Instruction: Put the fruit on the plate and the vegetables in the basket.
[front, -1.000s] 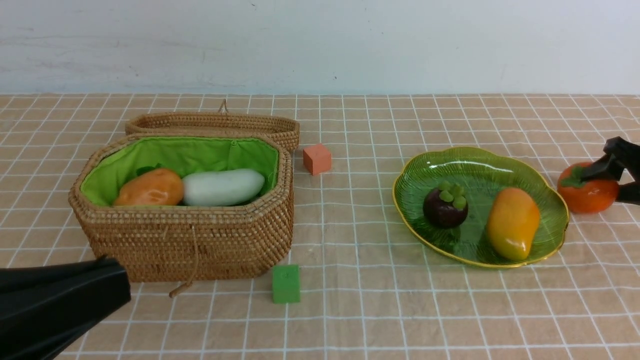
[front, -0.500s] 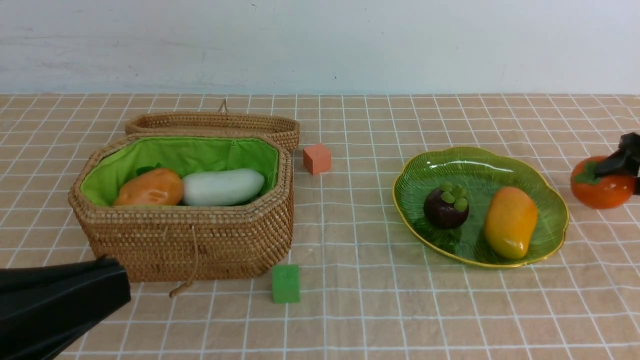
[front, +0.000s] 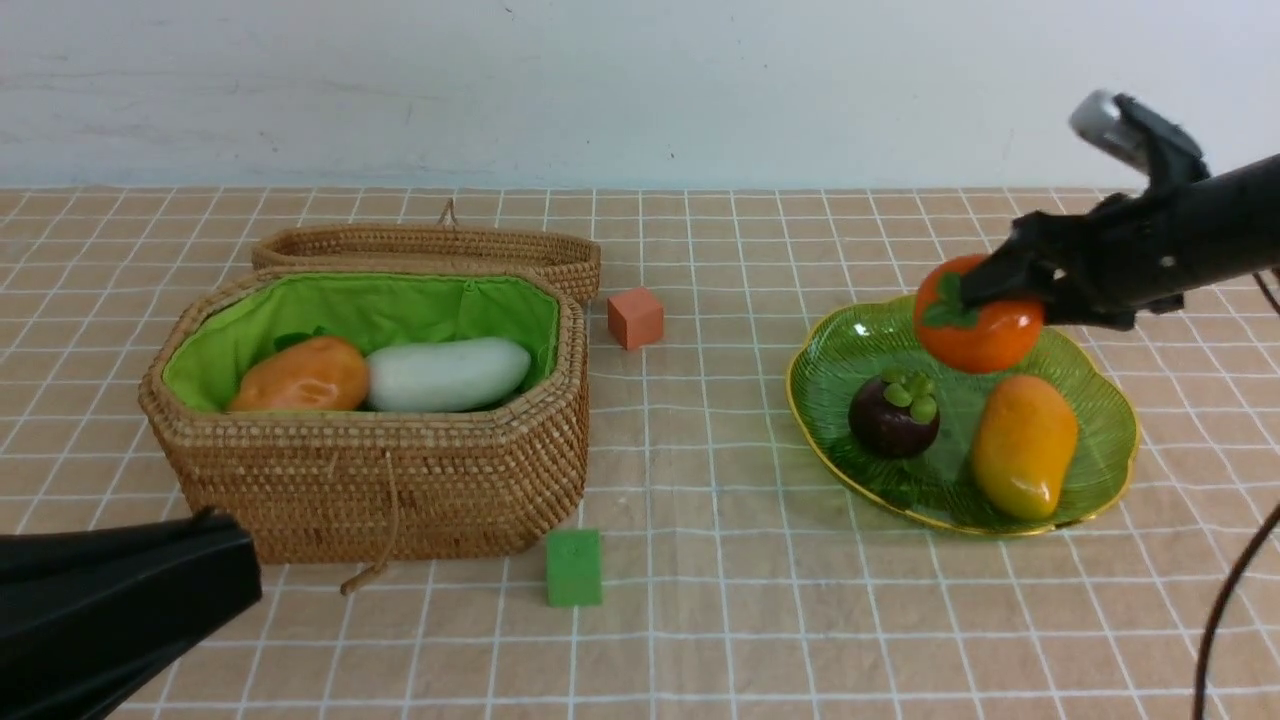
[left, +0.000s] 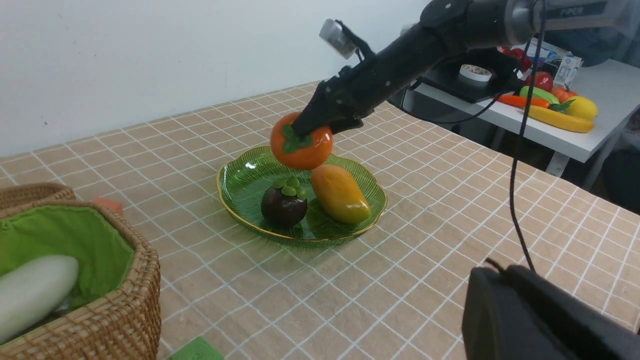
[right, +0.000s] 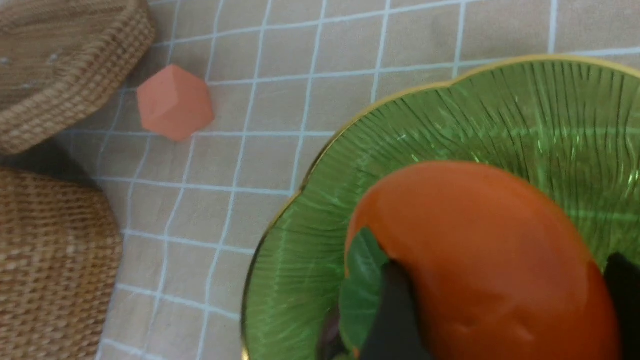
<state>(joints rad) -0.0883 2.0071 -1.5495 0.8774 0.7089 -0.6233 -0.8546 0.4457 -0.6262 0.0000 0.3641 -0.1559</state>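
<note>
My right gripper (front: 985, 297) is shut on the round orange persimmon (front: 985, 330) and holds it in the air over the back part of the green glass plate (front: 830, 352). On the plate lie the dark mangosteen (front: 893, 415) and the yellow-orange mango (front: 1024, 447). In the right wrist view the persimmon (right: 480, 260) fills the space between the black fingers (right: 395, 310). The wicker basket (front: 380, 485) at the left holds the potato (front: 300, 376) and the white radish (front: 447, 373). Low at the near left, my left gripper (front: 232, 560) is shut and empty.
The basket's lid (front: 430, 248) lies open behind it. A small orange cube (front: 634, 317) sits by the basket's back right corner, a green block (front: 573, 567) at its front right. A black cable (front: 1225, 600) hangs at the far right. A side table (left: 575, 135) with other toy food stands beyond.
The right gripper has lifted the persimmon from the cloth right of the plate and carried it left and up over the plate. The left arm has not moved.
</note>
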